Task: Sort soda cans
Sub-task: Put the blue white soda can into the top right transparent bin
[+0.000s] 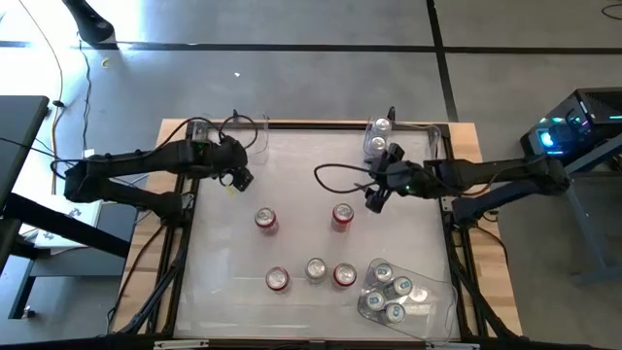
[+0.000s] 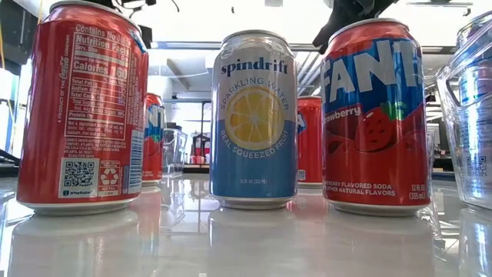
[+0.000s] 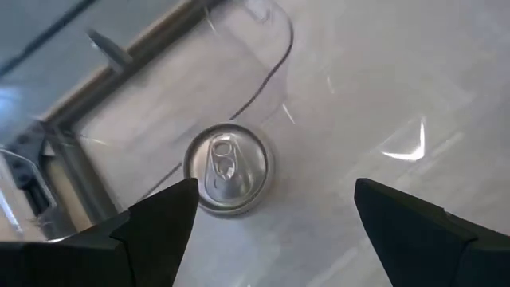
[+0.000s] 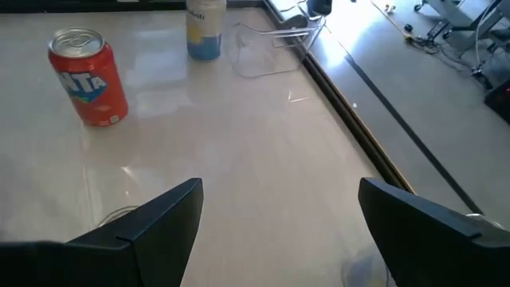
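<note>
Both your grippers, left gripper point(image 1: 240, 181) and right gripper point(image 1: 373, 199), hung wide open and empty; five soda cans point(image 1: 266, 221) stood mid-desk. Descending off-centre risked toppling one.

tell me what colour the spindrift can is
Light blue with a yellow lemon slice; the spindrift can shows best in the low view.

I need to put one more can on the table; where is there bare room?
Free: the strip between the left gripper and right gripper, above the two red cans; also the table's left side beside them. Crowded: the front row of three cans and the clear bin holding more.
</note>
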